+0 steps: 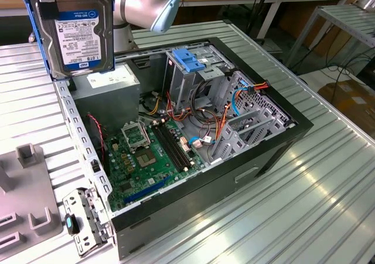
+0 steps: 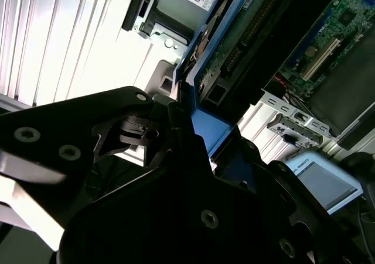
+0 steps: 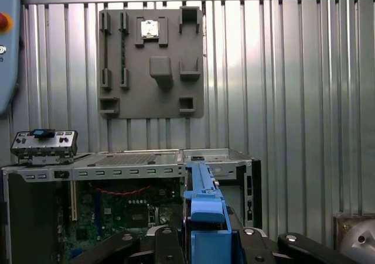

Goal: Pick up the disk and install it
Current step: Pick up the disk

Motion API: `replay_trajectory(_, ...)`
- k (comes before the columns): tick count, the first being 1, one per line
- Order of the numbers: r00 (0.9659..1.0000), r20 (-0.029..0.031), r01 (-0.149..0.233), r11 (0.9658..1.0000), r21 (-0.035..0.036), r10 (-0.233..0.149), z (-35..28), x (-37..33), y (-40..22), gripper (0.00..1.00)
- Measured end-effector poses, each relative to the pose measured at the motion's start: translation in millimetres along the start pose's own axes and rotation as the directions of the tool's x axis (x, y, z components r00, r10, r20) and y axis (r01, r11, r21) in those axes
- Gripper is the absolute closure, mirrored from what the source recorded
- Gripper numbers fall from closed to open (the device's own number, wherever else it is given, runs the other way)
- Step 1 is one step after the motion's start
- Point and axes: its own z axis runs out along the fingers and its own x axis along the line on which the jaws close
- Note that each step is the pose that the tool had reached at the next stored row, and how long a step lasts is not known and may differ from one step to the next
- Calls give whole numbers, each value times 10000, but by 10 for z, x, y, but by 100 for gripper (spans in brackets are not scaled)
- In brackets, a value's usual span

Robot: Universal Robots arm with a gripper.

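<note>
A ribbed metal table (image 1: 328, 205) spreads out well beneath the claw (image 3: 206, 243). On it lies an open computer case (image 1: 193, 217), its inside turned up toward the claw. The silver robot arm (image 1: 140, 3) shows behind the case.

Inside the case, the grey power-supply box (image 1: 108, 91) sits nearest below the claw. The green motherboard (image 1: 146, 164) lies further off. The metal drive cage (image 1: 190, 59) with its light-blue top stands to the exterior view's right of the claw, well apart from it.

A grey fixture plate (image 3: 151, 65) rests on the table outside the case, close beside it. A small metal bracket (image 3: 44, 142) sits by the case's end wall on the plate's side.

The claw is clenched on the disk (image 1: 73, 27). In the first wrist view its black fingers (image 3: 167, 246) close on either side of the drive's blue rail. The disk hangs upright in the air in that grip, with its white and dark-blue label facing the exterior view. It touches nothing else. It is above the case's corner by the power-supply box and is not yet in the drive cage.
</note>
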Motion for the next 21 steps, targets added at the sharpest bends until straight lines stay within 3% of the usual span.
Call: replay_trajectory(21,10000,0,0,10000,0,0,-2,199,-34,63)
